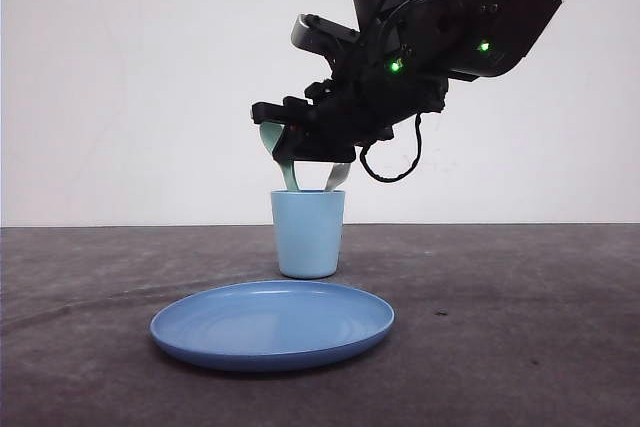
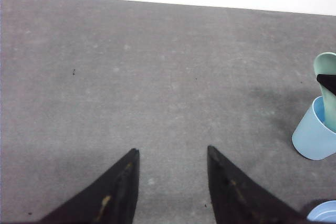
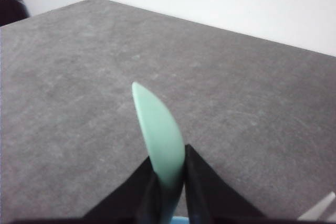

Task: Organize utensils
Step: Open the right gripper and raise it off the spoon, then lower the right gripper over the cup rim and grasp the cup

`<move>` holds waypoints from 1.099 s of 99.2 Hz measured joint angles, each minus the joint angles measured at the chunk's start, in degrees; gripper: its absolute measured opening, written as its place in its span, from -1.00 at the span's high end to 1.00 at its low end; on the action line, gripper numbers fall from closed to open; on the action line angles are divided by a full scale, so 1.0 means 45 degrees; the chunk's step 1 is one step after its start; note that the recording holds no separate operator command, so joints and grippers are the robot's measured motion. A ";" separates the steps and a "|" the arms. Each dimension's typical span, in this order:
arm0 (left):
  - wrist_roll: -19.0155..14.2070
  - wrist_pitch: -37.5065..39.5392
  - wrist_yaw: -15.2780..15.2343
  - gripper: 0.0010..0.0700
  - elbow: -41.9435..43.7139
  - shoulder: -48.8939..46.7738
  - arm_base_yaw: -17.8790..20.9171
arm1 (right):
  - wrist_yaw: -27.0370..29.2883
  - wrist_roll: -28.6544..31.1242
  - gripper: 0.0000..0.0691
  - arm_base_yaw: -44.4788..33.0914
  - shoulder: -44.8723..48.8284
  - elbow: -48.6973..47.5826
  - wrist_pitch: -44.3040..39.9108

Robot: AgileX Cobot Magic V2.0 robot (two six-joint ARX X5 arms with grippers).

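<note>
One fork (image 1: 338, 176) stands in the cup (image 1: 308, 233); the right gripper (image 3: 169, 184) clamps the spoon (image 3: 157, 129) above it, unreleased. Left gripper (image 2: 172, 169) jaws are apart, empty.

White wall (image 1: 120, 77) (plain), grey table (image 1: 540, 347).

Mint spoon (image 1: 285, 162), white fork (image 1: 338, 176), upright

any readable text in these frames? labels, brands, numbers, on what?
None readable in any view.
Cup: plain light blue, no print.
Plate: plain blue, no marking.
Spoon, clamped in the right gripper: plain mint green, no embossing visible.
Right arm housing: two green LEDs, no lettering legible.
Left gripper: open over bare grey table, fingers unmarked.
</note>
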 joint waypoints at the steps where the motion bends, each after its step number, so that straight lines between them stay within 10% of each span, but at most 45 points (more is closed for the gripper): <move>1: 0.0000 0.0000 0.0000 0.35 0.0000 0.0000 0.0000 | 0.0000 -0.0005 0.85 0.0000 0.0000 0.0000 -0.0010; 35: 0.0000 0.0005 -0.0005 0.35 0.0000 0.0000 0.0000 | -0.0199 -0.0005 -0.15 0.0029 -0.0005 0.0000 -0.0160; 95: 0.0005 0.0019 -0.0005 0.35 0.0000 0.0000 0.0000 | 0.0039 0.0219 -0.24 -0.0126 -0.5168 0.0049 -0.7563; 109: 0.0005 0.0024 -0.0005 0.35 0.0000 0.0005 0.0000 | 0.0675 0.0228 -0.85 -0.0316 -0.6237 0.0049 -0.9967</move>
